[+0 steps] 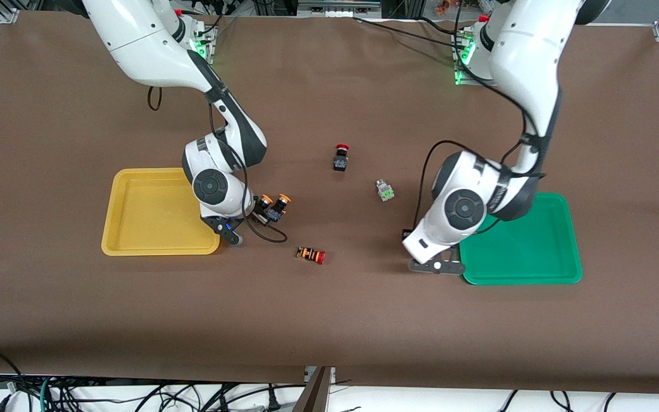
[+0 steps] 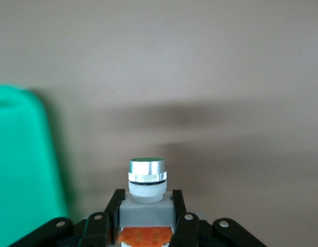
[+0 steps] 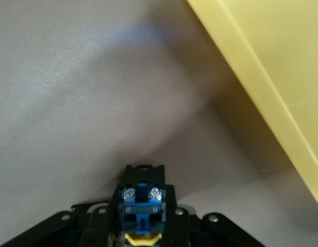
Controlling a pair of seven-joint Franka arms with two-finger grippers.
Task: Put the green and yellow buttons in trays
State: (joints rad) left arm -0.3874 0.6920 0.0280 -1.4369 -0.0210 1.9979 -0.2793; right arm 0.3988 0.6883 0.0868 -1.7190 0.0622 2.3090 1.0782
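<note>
My brown worktop (image 1: 329, 320) carries the yellow tray (image 1: 152, 212) at the right arm's end and the green tray (image 1: 527, 252) at the left arm's.

My right gripper (image 1: 229, 232) is low at the yellow tray's corner, its jaws clamped on a black-and-blue button (image 3: 142, 193) (yellow cap toward the wrist). My left gripper (image 1: 437, 266) sits just beside the green tray's rim, jaws clamped on a white-silver button (image 2: 146, 188).

Two yellow-capped buttons (image 1: 273, 206) show just beside my right wrist; one of them is the one I hold. A green-faced button (image 1: 385, 190) lies on the worktop between the arms, apart from the trays. So do a red-capped black button (image 1: 340, 157) and a striped red-capped button (image 1: 310, 255).
</note>
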